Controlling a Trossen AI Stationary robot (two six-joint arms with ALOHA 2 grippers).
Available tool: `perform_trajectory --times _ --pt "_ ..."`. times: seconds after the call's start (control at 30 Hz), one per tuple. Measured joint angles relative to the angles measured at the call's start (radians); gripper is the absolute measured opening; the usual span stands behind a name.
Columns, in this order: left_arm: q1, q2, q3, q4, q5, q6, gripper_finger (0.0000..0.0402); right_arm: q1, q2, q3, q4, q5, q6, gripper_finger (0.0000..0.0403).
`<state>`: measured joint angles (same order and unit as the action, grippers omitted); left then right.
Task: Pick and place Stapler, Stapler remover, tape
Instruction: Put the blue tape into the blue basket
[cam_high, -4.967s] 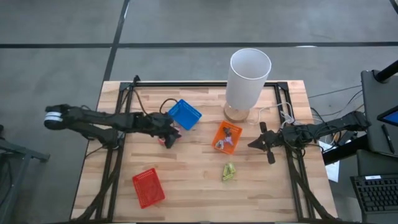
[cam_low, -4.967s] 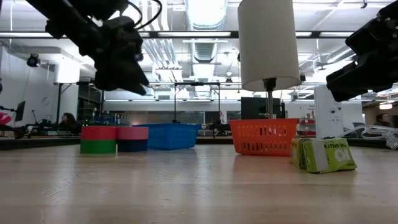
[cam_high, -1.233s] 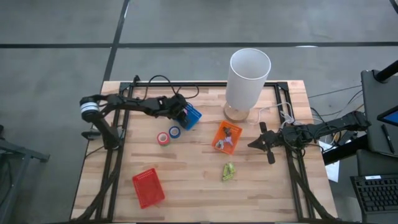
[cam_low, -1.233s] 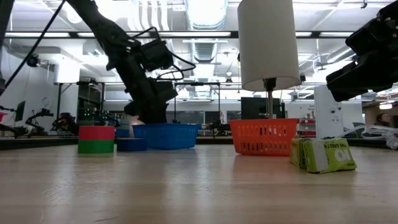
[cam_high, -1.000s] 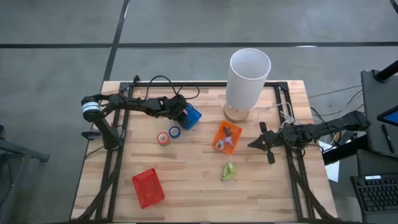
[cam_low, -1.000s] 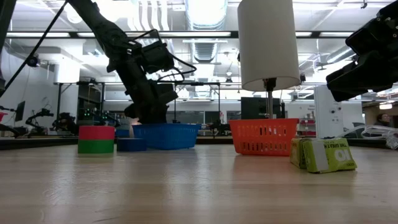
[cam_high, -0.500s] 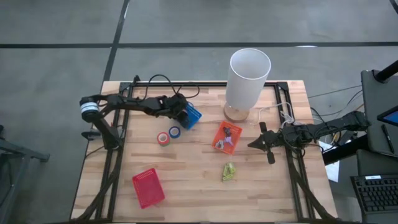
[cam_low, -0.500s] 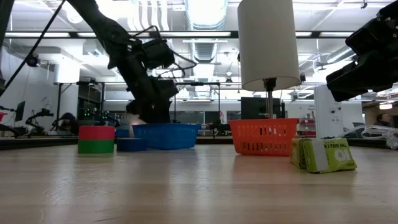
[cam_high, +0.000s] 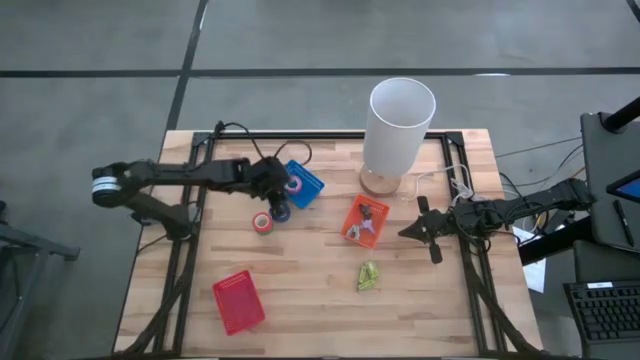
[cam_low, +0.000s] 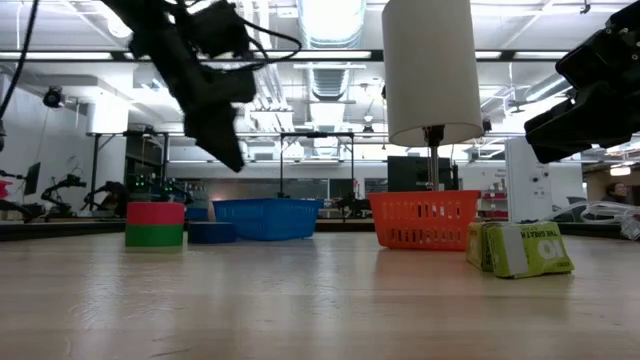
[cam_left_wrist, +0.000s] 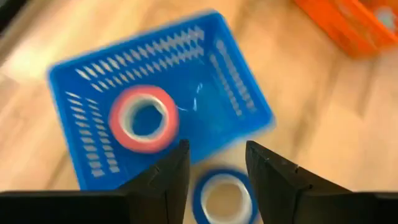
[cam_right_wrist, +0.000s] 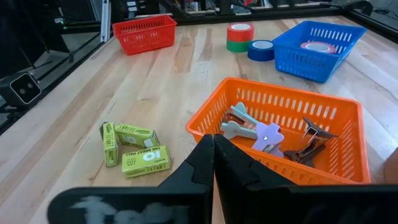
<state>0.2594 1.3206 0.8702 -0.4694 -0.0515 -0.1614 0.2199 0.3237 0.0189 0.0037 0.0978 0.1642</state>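
High view: wooden table (cam_high: 300, 300) holds white cylinder (cam_high: 400, 125), blue basket (cam_high: 306, 186), orange basket (cam_high: 364, 220), red basket (cam_high: 238, 300). Left gripper (cam_high: 277, 188) has just pulled back from the blue basket with fingers parted, holding nothing; pink tape roll (cam_left_wrist: 143, 118) now lies inside that basket, so one tape looks placed. Blue tape roll (cam_left_wrist: 222, 196) and red-green roll (cam_high: 262, 222) sit just left of it, likely next. Right gripper (cam_high: 418, 230) waits closed at right, empty. Green staple boxes (cam_high: 368, 276) lie near.
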Motion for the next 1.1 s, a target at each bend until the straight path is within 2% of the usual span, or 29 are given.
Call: perform_trajectory --times 0.1,0.33,0.67,1.1 --pt "-0.046 -0.038 -0.029 -0.051 0.004 0.013 0.0155 0.000 0.000 0.000 0.000 0.000 0.000 0.0008" --pt "-0.124 -0.041 -0.109 -0.039 0.005 0.007 0.0154 0.000 0.000 0.000 0.000 0.000 0.000 0.0008" --pt "-0.148 0.050 -0.197 0.164 0.021 0.081 0.0154 0.000 0.000 0.000 0.000 0.000 0.000 0.0008" --pt "-0.148 0.174 -0.182 0.193 0.005 0.074 0.0144 0.000 0.000 0.000 0.000 0.000 0.000 0.0008"
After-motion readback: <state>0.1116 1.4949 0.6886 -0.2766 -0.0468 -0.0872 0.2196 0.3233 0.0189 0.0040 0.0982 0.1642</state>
